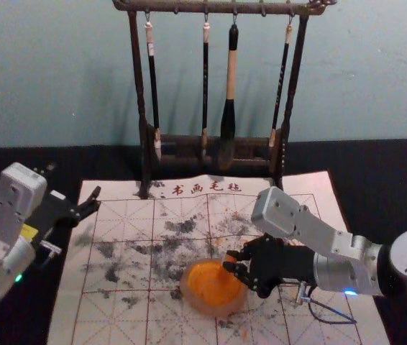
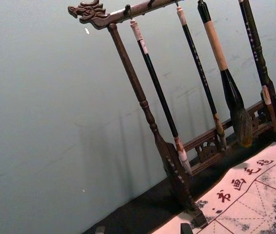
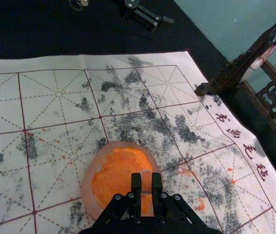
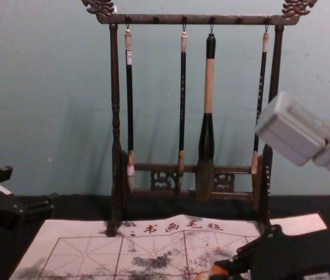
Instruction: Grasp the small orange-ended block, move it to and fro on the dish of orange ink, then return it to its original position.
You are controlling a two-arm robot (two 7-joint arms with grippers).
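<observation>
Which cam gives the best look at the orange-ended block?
Right wrist view: close up, the block sits between the right end effector's fingertips, over the dish. Head view: smaller, partly covered by the fingers. Chest view: an orange part beside the fingers, low in frame. Left wrist view: aimed at the brush rack.

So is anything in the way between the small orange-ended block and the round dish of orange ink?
Nothing visible: the black right gripper holds the block over the dish, and the dark wooden brush rack stands farther back.

Wooden rack (image 4: 153,19), matt cloth mat (image 1: 117,316)
</observation>
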